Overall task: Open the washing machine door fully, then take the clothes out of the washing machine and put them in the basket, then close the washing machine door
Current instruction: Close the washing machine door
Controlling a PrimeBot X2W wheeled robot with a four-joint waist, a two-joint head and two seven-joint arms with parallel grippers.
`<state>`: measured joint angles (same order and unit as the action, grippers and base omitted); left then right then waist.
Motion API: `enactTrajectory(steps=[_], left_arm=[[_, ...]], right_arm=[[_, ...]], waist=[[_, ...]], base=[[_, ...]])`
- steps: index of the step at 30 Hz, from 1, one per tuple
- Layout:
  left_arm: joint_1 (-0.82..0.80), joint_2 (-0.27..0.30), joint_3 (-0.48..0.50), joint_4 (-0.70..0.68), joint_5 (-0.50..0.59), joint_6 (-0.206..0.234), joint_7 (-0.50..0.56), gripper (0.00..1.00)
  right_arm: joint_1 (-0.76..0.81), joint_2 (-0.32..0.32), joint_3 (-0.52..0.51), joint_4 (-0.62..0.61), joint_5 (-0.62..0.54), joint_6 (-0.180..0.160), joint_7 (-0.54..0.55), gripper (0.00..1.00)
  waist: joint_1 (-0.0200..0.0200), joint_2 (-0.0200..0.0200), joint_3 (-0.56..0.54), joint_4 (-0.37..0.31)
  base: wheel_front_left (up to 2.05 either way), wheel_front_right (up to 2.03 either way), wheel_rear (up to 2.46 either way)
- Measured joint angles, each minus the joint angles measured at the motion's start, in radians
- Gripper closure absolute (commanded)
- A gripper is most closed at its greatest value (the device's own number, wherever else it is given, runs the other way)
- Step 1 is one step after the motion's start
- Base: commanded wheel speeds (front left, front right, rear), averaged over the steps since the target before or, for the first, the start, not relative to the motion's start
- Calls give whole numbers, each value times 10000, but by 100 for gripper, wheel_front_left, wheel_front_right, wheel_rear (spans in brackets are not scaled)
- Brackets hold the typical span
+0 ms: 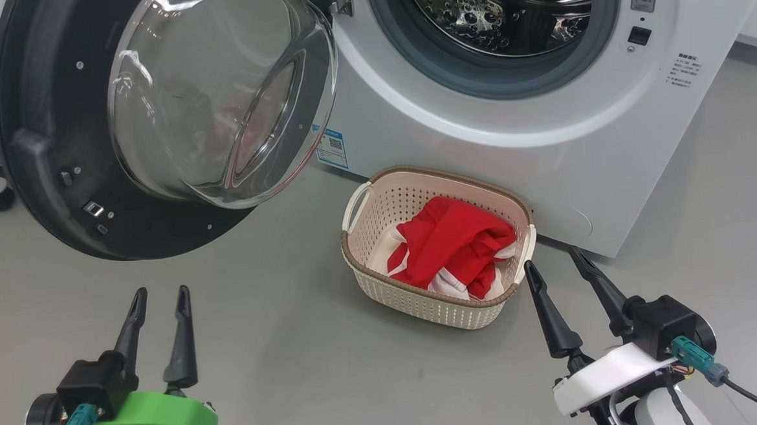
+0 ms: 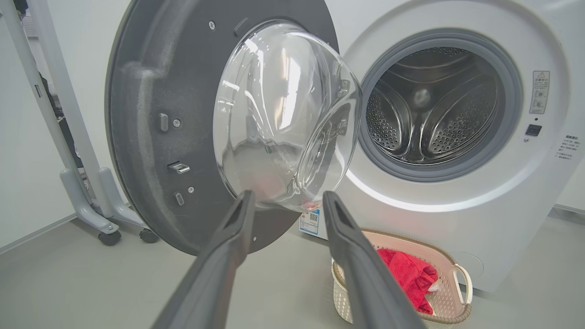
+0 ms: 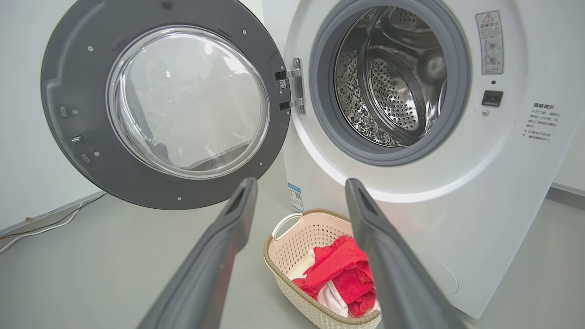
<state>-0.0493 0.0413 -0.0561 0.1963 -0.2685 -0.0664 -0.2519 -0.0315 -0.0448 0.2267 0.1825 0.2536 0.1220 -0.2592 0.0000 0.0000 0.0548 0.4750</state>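
The clothes are lying in the basket (drum looking bare); the washing machine door is hanging open, closing remaining. Left pincer and right pincer are hovering spread, empty.

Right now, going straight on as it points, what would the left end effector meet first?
Probably the washing machine door: the open left end effector aims at the lower edge of its glass bowl, with nothing between them; depth is unclear.
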Motion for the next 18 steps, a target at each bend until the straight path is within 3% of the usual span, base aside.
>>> enactTrajectory(steps=[1, 11, 18], left_arm=[[3, 0, 27, -25, 23, 0, -2, 100], [7, 73, 558, -623, 27, 0, -2, 100], [-305, 765, 1258, -1523, 117, -4, -2, 100]], right_arm=[[-4, -2, 19, -2, 0, 0, 0, 0], [-232, -12, 167, -104, -48, 0, 0, 0], [-379, -247, 215, -146, -178, 0, 2, 0]], waist=[[0, 0, 15, -8], [0, 0, 499, -224], [0, 0, 1209, -480]], base=[[0, 0, 0], [0, 0, 0], [0, 0, 0]])
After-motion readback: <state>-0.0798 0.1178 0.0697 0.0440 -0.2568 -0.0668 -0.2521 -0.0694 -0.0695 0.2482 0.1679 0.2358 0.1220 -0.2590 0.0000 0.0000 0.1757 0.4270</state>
